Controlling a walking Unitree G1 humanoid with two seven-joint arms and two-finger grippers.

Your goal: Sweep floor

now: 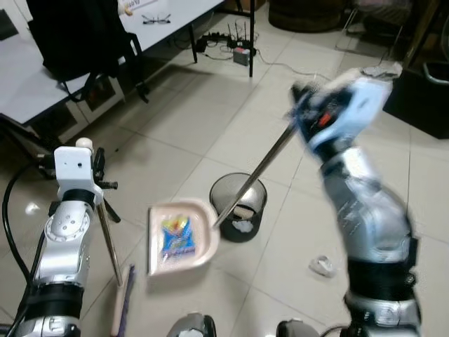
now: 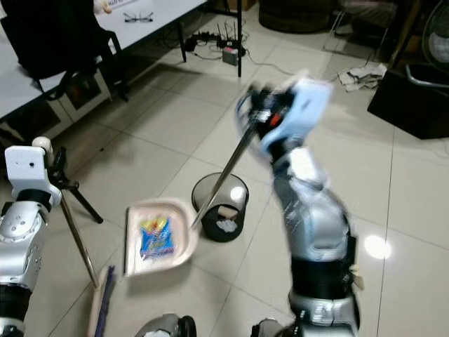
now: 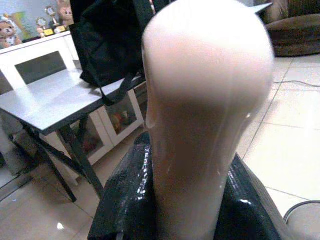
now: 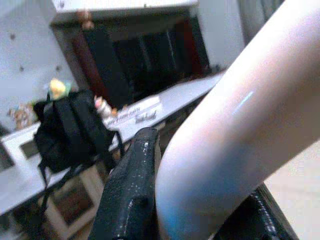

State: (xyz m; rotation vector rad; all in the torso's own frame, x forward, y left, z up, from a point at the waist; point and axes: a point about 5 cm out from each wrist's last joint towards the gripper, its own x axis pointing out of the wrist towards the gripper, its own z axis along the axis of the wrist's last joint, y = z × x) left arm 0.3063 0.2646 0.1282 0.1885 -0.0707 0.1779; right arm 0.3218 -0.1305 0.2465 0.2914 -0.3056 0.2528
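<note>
Head views: dustpan (image 1: 184, 237) w/ wrapper (image 1: 177, 235) held off floor beside bin (image 1: 239, 206); step: emptying, next tip over bin. L wrist: left gripper (image 3: 190, 210) jaws clenched on broom handle (image 3: 205, 100). R wrist: right gripper (image 4: 200, 200) jaws clenched on dustpan handle (image 4: 235, 120).

The raised right hand (image 1: 309, 105) is smeared by motion blur, so how its fingers sit on the long metal dustpan handle (image 1: 256, 172) cannot be read. In the right wrist view a pale rounded grip (image 4: 235, 135) hides much of the right side. In the left wrist view the pinkish rounded broom handle end (image 3: 205, 100) likewise hides the floor behind it. The pink broom head with dark bristles (image 1: 123, 302) is cut off by the bottom edge. The crumpled scrap on the white tiled floor (image 1: 323, 266) is too small to identify, as is the pale litter inside the black mesh wastebasket (image 1: 242, 225).
</note>
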